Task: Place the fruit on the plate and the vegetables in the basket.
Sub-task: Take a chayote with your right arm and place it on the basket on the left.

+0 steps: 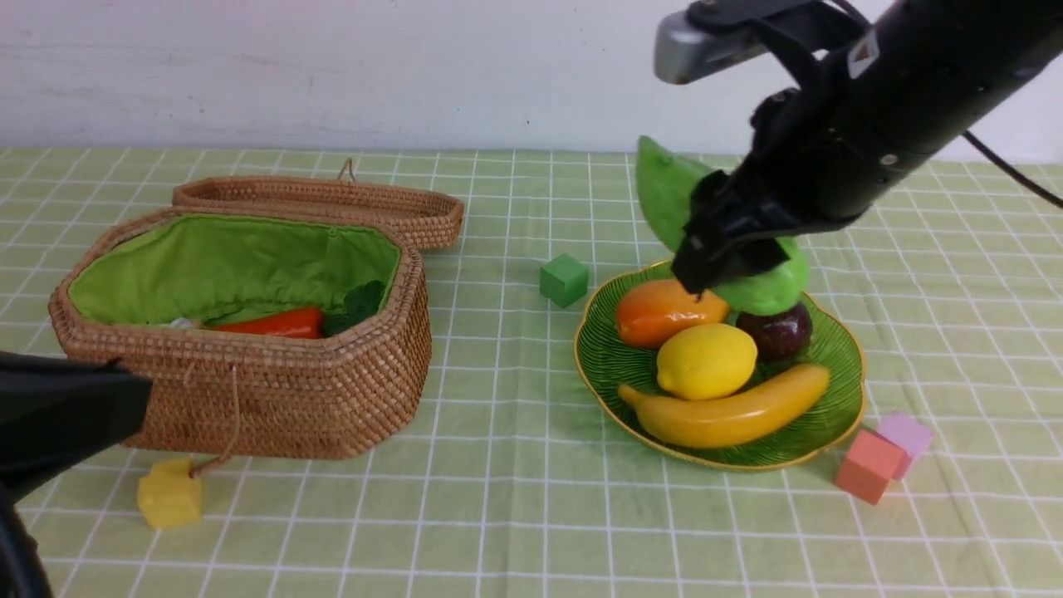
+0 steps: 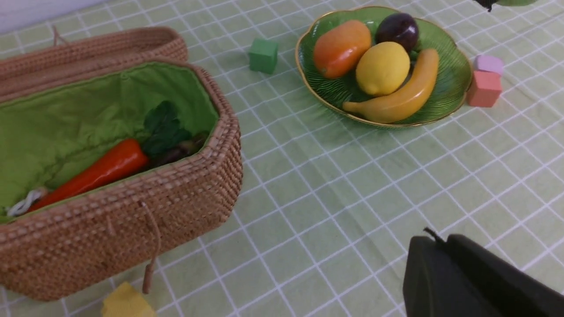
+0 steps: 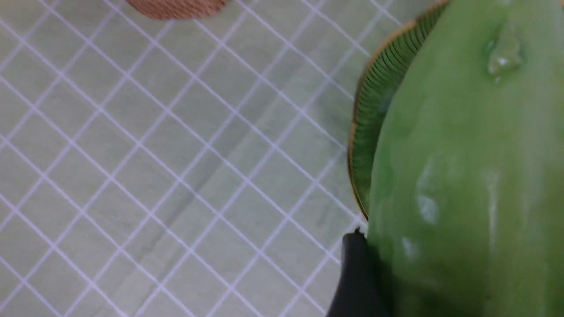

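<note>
Green ribbed plate (image 1: 839, 357) with gold rim, brown wicker basket (image 1: 332, 399) lined green, green-and-white checked cloth (image 1: 515, 515).

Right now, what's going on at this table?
The right gripper holds the green gourd in the air over the far side of the plate. The plate already carries the mango, lemon, banana and purple ball. The carrot lies in the open basket. The left gripper sits shut and empty near the basket.

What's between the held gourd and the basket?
The right gripper holds the gourd above the plate; only a low green cube sits on the cloth between, and the basket is open.
</note>
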Action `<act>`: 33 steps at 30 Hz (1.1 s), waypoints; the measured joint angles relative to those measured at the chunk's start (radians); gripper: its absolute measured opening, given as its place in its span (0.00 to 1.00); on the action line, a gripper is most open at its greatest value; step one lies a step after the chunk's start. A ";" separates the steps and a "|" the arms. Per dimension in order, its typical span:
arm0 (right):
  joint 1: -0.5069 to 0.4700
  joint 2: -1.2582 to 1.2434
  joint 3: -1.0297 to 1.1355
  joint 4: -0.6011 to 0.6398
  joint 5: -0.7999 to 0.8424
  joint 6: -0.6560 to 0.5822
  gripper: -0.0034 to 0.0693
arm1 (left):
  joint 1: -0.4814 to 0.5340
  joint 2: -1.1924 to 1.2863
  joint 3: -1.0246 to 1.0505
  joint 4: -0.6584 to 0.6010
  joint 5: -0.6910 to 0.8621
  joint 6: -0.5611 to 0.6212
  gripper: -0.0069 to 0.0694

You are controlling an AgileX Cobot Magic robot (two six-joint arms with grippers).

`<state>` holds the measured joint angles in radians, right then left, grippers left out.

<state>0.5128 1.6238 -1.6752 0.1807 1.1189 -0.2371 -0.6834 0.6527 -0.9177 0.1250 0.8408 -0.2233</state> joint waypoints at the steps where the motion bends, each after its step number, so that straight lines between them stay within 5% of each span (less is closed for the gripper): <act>1: 0.014 0.003 0.000 0.010 -0.027 0.001 0.67 | 0.000 0.000 0.000 0.013 0.001 -0.019 0.12; 16: 0.217 0.289 -0.217 0.238 -0.434 -0.108 0.67 | 0.000 0.000 0.000 0.321 0.066 -0.311 0.13; 23: 0.271 0.489 -0.443 0.354 -0.489 -0.238 0.67 | 0.000 0.000 0.000 0.408 0.108 -0.407 0.13; 33: 0.279 0.650 -0.605 0.369 -0.558 -0.329 0.67 | 0.000 0.000 0.000 0.472 0.168 -0.461 0.13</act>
<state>0.7914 2.2737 -2.2799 0.5494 0.5610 -0.5657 -0.6834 0.6527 -0.9177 0.5966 1.0087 -0.6847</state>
